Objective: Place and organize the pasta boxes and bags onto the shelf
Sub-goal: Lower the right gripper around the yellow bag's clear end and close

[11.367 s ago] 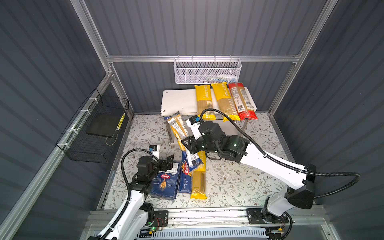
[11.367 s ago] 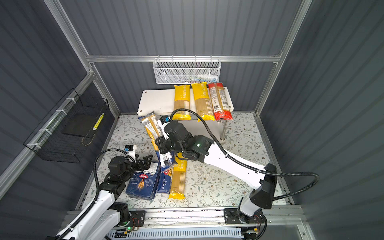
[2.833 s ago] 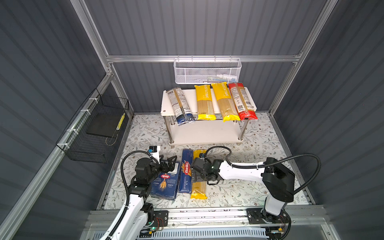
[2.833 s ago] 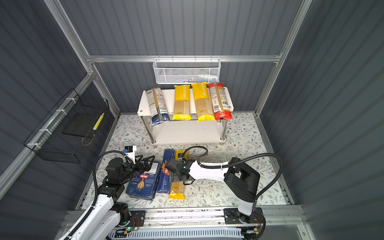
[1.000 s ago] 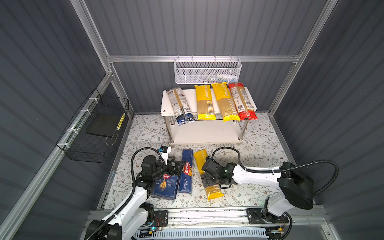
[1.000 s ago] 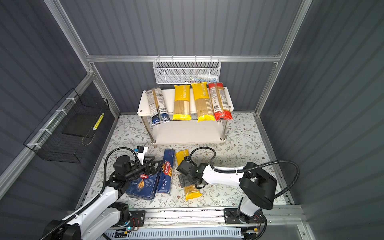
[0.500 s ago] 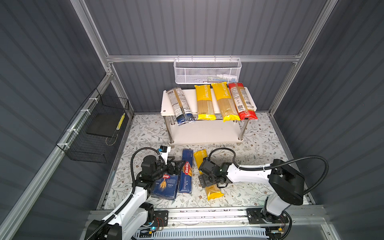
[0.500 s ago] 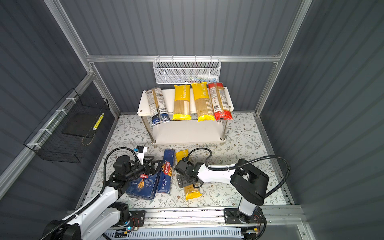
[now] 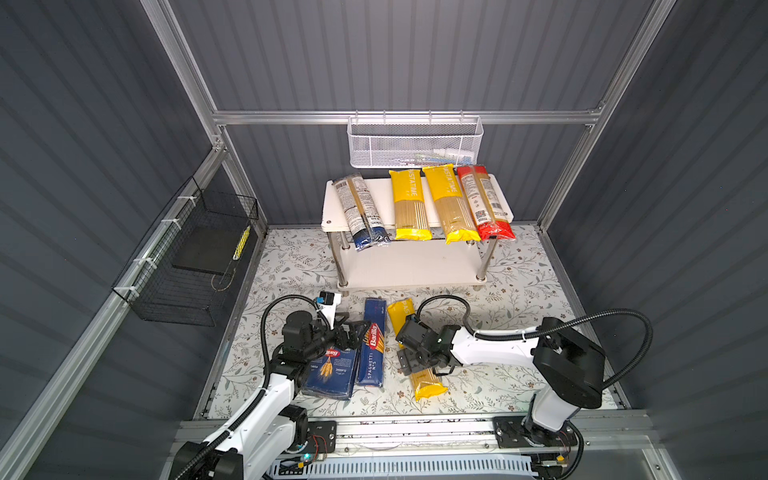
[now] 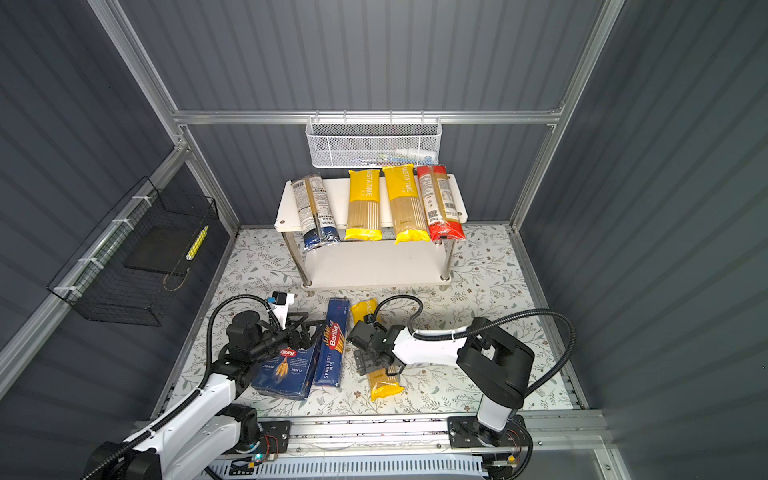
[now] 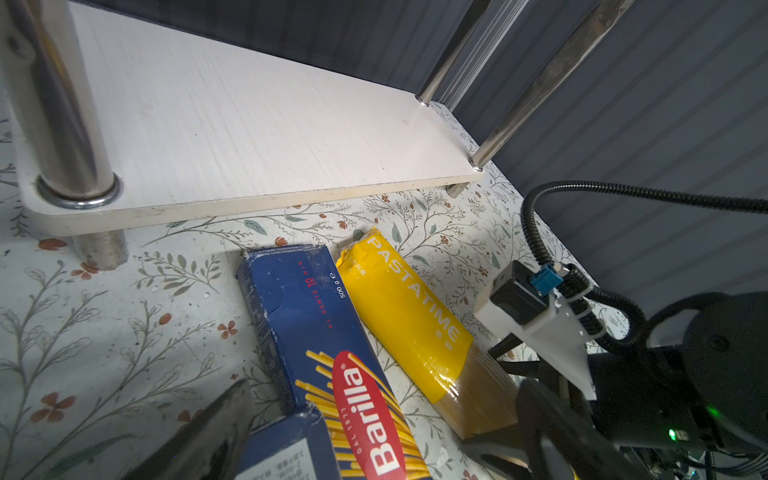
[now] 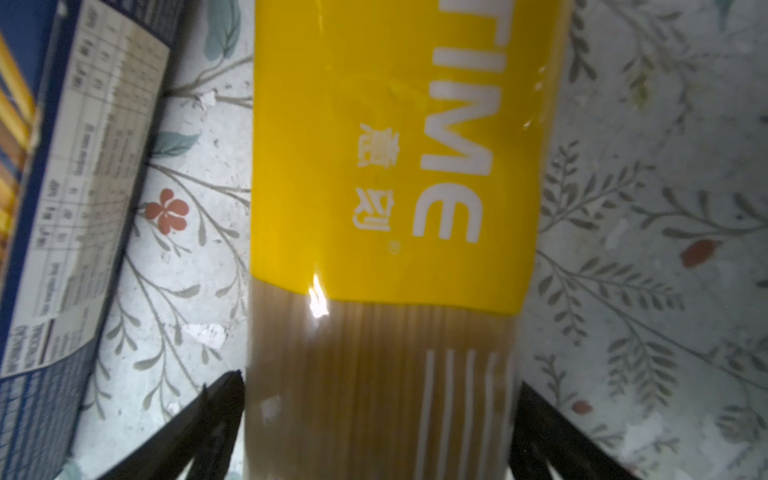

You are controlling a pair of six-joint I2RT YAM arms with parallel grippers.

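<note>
The loose yellow PASTATIME bag [image 9: 427,380] lay flat on the floral mat [image 9: 519,282], about midway between the mat's side edges and nearer its front edge, with its far end pointing at the shelf [image 9: 332,208]. The right gripper [image 12: 376,399] straddled the bag's clear middle. Its jaws stood wide, one just beside each long edge, and nothing showed the bag squeezed or lifted.

Just beside the bag, toward the mat's left edge, lay the narrow Barilla Spaghetti n.5 box [image 9: 373,345], touching the wide Barilla box [image 9: 332,370]. The left gripper [image 9: 349,332] hovered at the wide box's far end, jaws spread and holding nothing.

On the shelf's top board four bags lay side by side: the navy-ended bag [image 9: 361,212], two shelved yellow bags [image 9: 409,203] and the red-ended bag [image 9: 484,203]. The lower board [image 9: 407,266] was bare.

By my reckoning four of the seven packs were placed. One bag and both boxes remained, and the bare board looked the likely place for them.
</note>
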